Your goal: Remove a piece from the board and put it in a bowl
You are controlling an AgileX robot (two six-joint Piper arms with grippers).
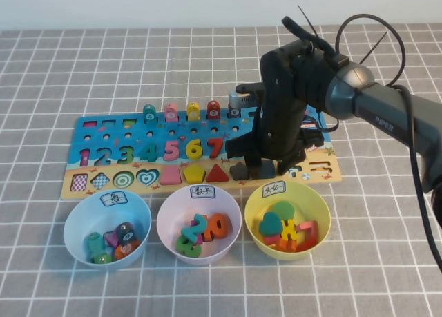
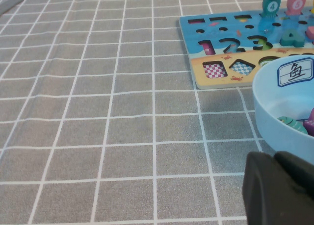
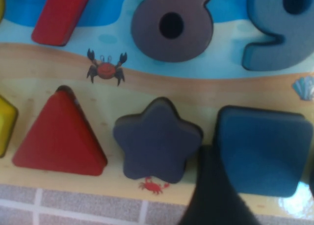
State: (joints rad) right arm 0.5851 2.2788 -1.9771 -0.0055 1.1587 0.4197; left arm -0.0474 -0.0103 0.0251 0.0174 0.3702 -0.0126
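The piece, a dark slate-grey square block, sits in the tan strip of the board, right of the dark star. My right gripper stands straight down over it. In the right wrist view the piece lies between my jaws; one finger presses its side next to the star, the other only shows at the frame's edge. The yellow-green bowl stands just in front, holding several shapes. My left gripper is shut and empty, in front of the blue bowl.
A light blue bowl and a pale pink bowl stand in a row left of the yellow-green one. A red triangle, a yellow pentagon and coloured numbers remain on the board. The dark 8 lies just beyond the star.
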